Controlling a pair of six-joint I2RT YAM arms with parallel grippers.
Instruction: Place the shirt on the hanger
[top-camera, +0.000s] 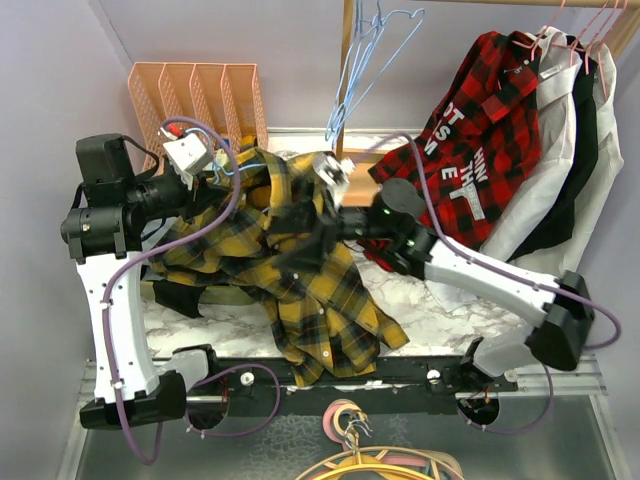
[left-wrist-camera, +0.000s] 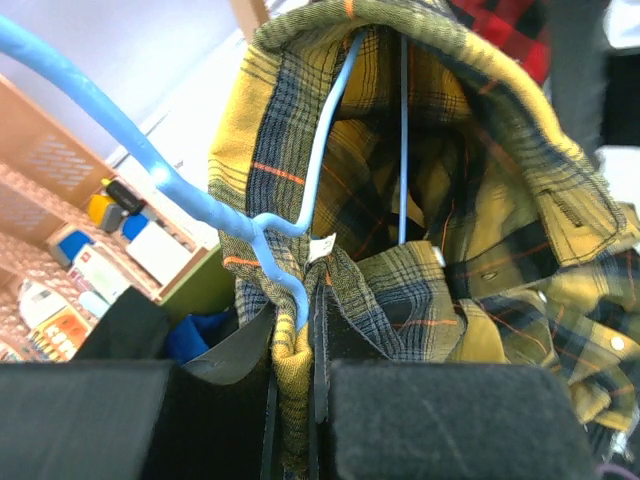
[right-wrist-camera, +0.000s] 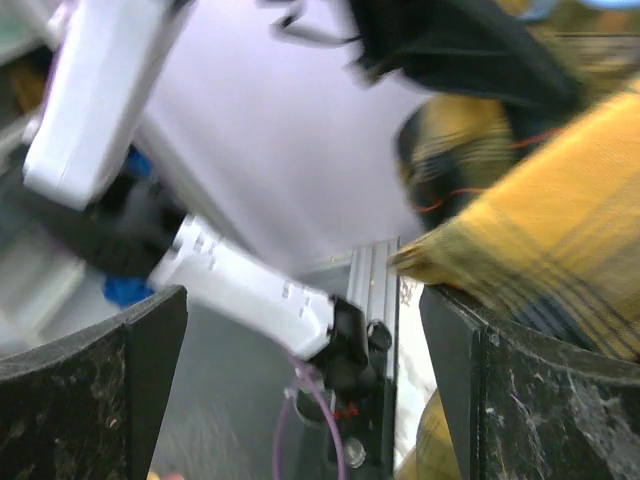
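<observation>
The yellow-and-dark plaid shirt (top-camera: 300, 270) hangs bunched between the two arms over the table. In the left wrist view the shirt (left-wrist-camera: 440, 230) is draped with its collar over the light-blue wire hanger (left-wrist-camera: 200, 205), whose wires run up inside the cloth. My left gripper (left-wrist-camera: 295, 340) is shut on a fold of the shirt, with one of the hanger's shoulder wires pinched in at the fingertips; from above this gripper (top-camera: 235, 170) sits at the shirt's upper left. My right gripper (right-wrist-camera: 305, 380) stands wide open and empty, and shirt cloth (right-wrist-camera: 560, 200) brushes its right finger. From above it (top-camera: 295, 235) lies against the shirt's middle.
More light-blue hangers (top-camera: 362, 60) dangle from a rail at the back. A red-and-black plaid shirt (top-camera: 480, 120) and white and black garments (top-camera: 570, 150) hang at the right. An orange file rack (top-camera: 200, 95) stands back left. The marble tabletop (top-camera: 440, 300) shows under the right arm.
</observation>
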